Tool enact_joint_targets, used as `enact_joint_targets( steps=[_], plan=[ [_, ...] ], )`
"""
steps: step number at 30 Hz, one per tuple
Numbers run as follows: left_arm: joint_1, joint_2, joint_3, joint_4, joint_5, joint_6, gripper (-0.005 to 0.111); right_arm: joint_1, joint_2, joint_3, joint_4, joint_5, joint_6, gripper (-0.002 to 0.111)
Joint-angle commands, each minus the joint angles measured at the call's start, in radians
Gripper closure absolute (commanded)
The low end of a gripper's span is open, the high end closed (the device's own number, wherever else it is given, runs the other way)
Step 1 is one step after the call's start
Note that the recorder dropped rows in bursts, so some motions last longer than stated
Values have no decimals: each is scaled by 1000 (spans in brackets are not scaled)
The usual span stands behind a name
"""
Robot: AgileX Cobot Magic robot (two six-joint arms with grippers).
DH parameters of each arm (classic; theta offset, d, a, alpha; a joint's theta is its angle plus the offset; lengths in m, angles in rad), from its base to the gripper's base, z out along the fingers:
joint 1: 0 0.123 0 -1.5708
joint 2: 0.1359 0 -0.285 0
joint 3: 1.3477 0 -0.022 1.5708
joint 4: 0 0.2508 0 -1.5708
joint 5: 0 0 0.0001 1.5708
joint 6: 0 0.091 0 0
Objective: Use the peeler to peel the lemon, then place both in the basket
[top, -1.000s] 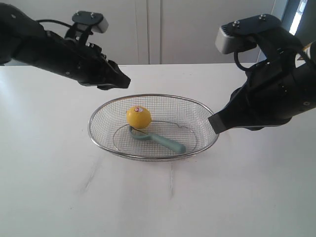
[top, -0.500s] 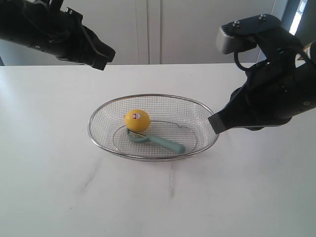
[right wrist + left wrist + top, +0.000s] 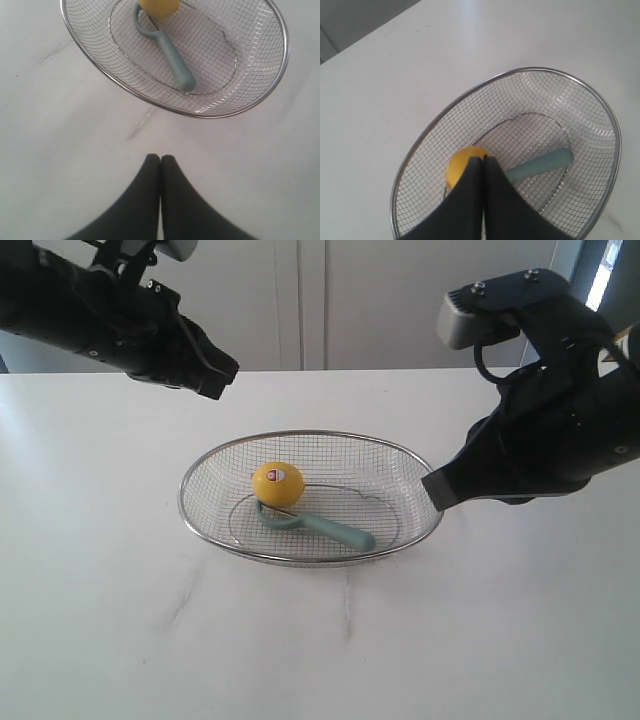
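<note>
The yellow lemon (image 3: 278,483) with its red-and-white sticker lies in the wire mesh basket (image 3: 311,437), resting against the blade loop of the teal-handled peeler (image 3: 325,528). Both also show in the right wrist view: lemon (image 3: 158,7), peeler (image 3: 173,58), basket (image 3: 281,60). In the left wrist view the lemon (image 3: 460,165) and peeler handle (image 3: 542,165) lie inside the basket (image 3: 425,135). My left gripper (image 3: 222,376) is shut and empty, high above the table behind the basket's left end. My right gripper (image 3: 437,490) is shut and empty, beside the basket's right rim.
The basket stands on a white table (image 3: 150,620). A pale wall with cabinet doors (image 3: 312,300) rises behind the table's far edge. Both dark arms hang over the table on either side of the basket.
The left arm lifted away from just above the basket to high at the back left, then came slightly back toward the basket. The lemon settled a little to the left. The right arm is unmoved.
</note>
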Motion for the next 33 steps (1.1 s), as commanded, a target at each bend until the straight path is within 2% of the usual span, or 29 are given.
enact_joint_targets(
  steps=[1, 9, 23, 26, 28, 33],
  plan=[
    [-3, 8, -5, -7, 8, -1, 107, 1, -6, 4, -5, -3, 0, 108],
    [-3, -123, -5, -7, 7, -1, 107, 1, -6, 4, -5, -3, 0, 108],
    [7, -605, -5, -7, 4, -1, 107, 1, -6, 4, -5, -3, 0, 108],
    [60, -693, -5, -7, 7, -1, 107, 1, -6, 4, -5, -3, 0, 108],
    [119, -745, -5, -7, 7, -1, 107, 1, -6, 4, -5, -3, 0, 108],
    [307, -859, -5, -7, 5, -1, 107, 1, -6, 4, -5, -3, 0, 108]
  ],
)
